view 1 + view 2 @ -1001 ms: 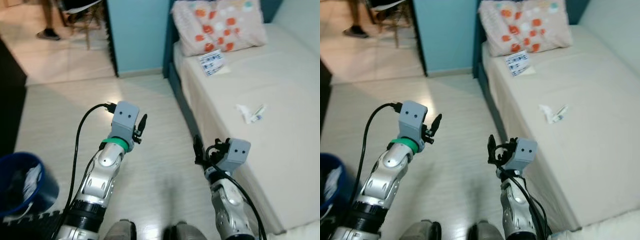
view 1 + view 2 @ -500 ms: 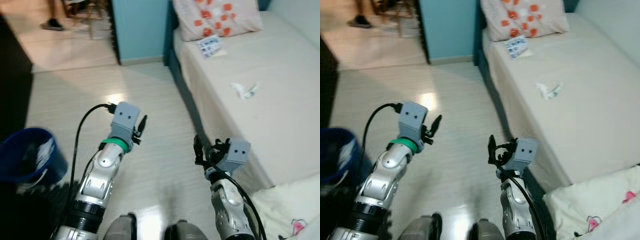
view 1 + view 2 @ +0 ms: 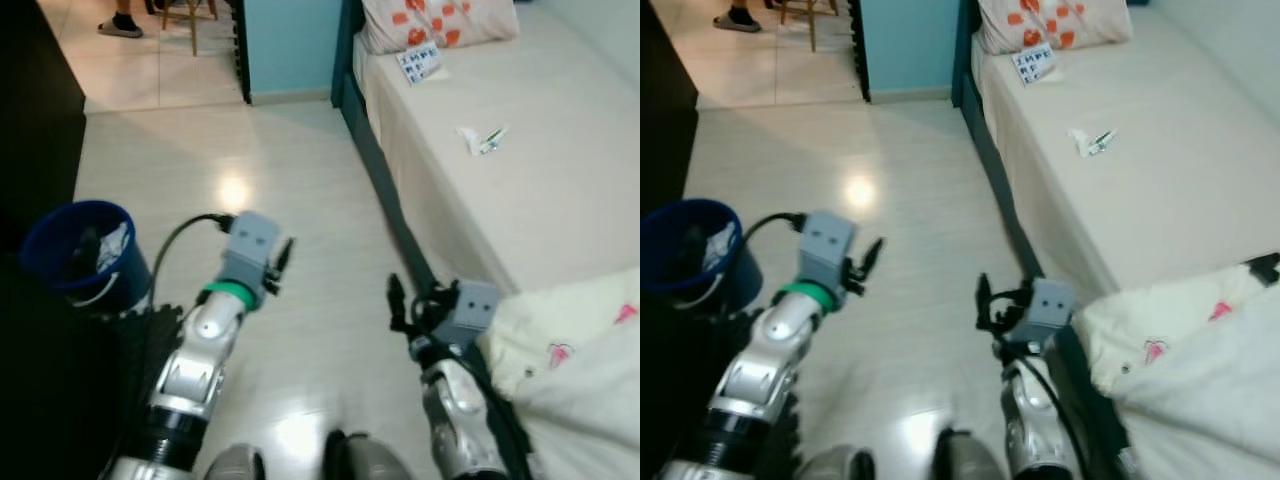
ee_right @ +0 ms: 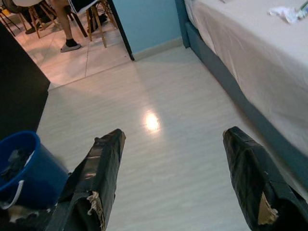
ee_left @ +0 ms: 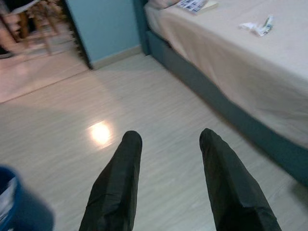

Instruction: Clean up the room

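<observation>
I look down over a pale floor point(image 3: 300, 200), both arms raised in front of me. The left gripper point(image 5: 166, 139) hovers above the floor at about 10 o'clock from my feet, fingers point(image 5: 120, 178) spread apart and holding nothing. The right gripper point(image 4: 171, 139) hovers at about 2 o'clock, close beside the bed point(image 3: 540, 180), its fingers point(image 4: 96, 178) likewise wide apart and empty.

The bed runs along the scene from 1 to 3 o'clock, with a dark blue base and a cream sheet. On the sheet at about 1 o'clock lies a crumpled white wrapper point(image 3: 470, 139), touching a small tube point(image 3: 493, 138) with green marking. Farther up the bed, at about 12:30, a printed card point(image 3: 420, 63) lies just below a pillow point(image 3: 430, 20) with orange spots.

A pale yellow blanket point(image 3: 570, 370) with small pink marks is heaped at 4 o'clock, beside the right arm.

A blue bin point(image 3: 85, 255) stands on the floor at 9 o'clock, next to a black cabinet point(image 3: 35, 140); white litter lies inside it.

At 11 o'clock, beyond a blue wall point(image 3: 290, 45), a person's foot point(image 3: 122, 25) rests beside wooden chair legs point(image 3: 190, 15).
</observation>
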Controlling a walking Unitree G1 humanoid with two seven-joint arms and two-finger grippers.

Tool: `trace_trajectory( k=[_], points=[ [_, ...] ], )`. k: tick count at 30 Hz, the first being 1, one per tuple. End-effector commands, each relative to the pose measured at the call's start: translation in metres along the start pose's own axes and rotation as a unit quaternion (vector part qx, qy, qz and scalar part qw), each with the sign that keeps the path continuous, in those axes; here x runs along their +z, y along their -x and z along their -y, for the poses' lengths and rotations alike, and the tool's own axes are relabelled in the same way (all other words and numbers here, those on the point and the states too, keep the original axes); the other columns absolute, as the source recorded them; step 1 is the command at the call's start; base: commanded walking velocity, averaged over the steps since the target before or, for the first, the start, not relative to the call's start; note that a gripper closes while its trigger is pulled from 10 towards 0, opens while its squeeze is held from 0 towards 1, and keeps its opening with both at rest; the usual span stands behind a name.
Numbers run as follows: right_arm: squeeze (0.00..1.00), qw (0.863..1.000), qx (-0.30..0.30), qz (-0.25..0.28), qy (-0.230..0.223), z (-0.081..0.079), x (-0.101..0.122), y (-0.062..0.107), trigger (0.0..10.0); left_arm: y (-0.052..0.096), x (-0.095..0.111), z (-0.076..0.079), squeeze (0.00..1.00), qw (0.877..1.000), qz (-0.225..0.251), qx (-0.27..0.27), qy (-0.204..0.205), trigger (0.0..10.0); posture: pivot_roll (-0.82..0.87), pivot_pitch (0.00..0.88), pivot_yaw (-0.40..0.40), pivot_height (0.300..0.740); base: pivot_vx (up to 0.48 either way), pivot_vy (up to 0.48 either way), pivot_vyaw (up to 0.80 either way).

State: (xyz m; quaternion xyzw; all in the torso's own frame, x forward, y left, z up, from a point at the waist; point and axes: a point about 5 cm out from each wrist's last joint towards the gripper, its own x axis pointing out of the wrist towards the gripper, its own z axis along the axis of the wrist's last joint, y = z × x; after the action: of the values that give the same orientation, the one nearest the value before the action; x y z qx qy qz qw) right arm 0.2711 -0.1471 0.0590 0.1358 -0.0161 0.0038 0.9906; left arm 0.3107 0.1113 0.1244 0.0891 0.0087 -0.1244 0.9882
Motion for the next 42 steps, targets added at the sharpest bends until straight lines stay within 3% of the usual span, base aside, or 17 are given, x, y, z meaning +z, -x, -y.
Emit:
trace_trajectory(
  k=[1,11,42],
  points=[
    [0.0,1.0,-0.016,-0.013,-0.008,0.006,-0.006,0.005,10.0,0.001,-0.008,0.004,0.0,1.0,-0.023,-0.009,0.016,10.0,0.06,0.07,0.026,0.736,0.0,0.0,-0.8],
    [0.0,1.0,-0.018,-0.015,-0.01,0.008,-0.006,0.005,10.0,0.002,-0.009,-0.008,0.0,0.999,-0.03,0.02,0.031,10.0,0.07,0.07,0.021,0.736,0.0,0.0,-0.8],
    [0.0,1.0,-0.016,-0.007,-0.019,0.008,-0.004,0.005,10.0,0.002,-0.009,0.001,0.0,1.0,-0.022,-0.005,0.012,10.0,0.06,0.058,0.027,0.736,0.0,0.0,-0.8]
  ],
)
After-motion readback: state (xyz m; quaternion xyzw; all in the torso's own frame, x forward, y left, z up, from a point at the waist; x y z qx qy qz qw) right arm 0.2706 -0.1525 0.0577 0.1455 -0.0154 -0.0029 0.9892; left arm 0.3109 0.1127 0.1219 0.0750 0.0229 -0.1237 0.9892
